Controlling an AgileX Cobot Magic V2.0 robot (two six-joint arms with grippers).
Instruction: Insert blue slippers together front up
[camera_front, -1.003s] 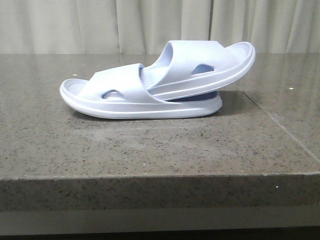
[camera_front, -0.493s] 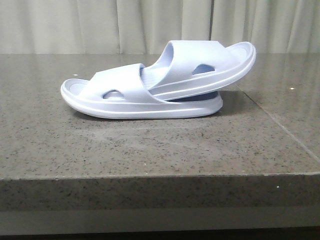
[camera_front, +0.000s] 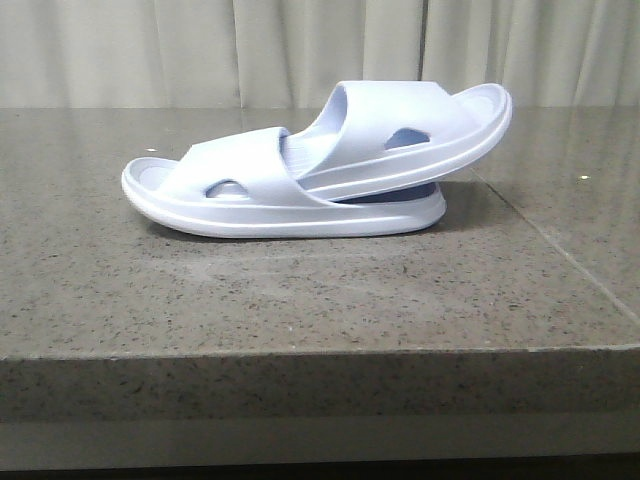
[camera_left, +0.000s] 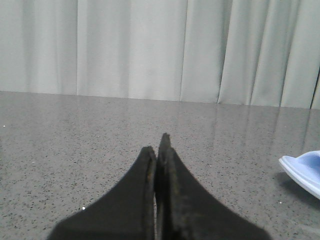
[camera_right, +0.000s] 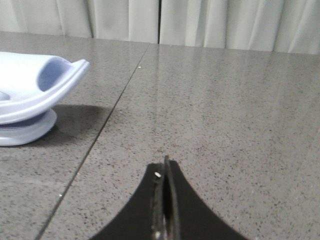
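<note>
Blue slippers (camera_front: 320, 170) nested on stone table (camera_front: 300, 300), no readable writing

Soft, even light falls from above on my worktop (camera_front: 300, 300); the front view is sharp and evenly bright. The blue slippers (camera_front: 320, 170) cast a faint shadow beneath and to the right. The polished stone mirrors the pale curtains (camera_left: 150, 45) as a dull sheen. My own jaws loom dark and blurred at close range.

Matt, smooth foam blue slippers (camera_front: 320, 175) on a polished, speckled grey stone table (camera_front: 300, 300).
</note>
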